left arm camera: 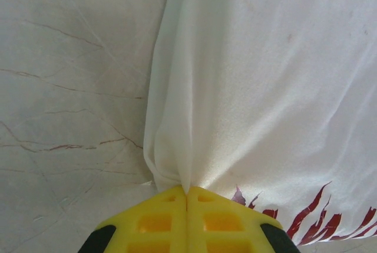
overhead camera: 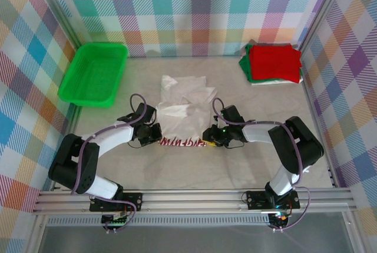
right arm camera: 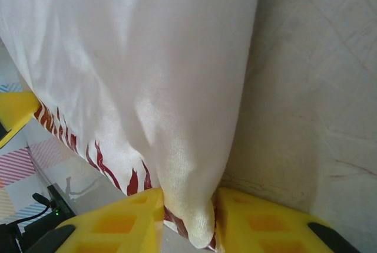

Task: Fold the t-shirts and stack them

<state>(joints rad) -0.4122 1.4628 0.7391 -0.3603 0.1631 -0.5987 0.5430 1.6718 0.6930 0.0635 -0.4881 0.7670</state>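
White t-shirt [overhead camera: 182, 102] lies spread to the right of the green tray [overhead camera: 94, 74]; left gripper [left arm camera: 187, 191] and right gripper [right arm camera: 187, 209] are both at its near printed edge, each at one corner, left jaws closed on the cloth, right jaws still closing

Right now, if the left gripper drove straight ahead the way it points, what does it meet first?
The white t-shirt: the left gripper is shut on its edge and the cloth spreads right ahead of it. Pushing on would likely just bunch it up over the table; depth beyond is unclear.
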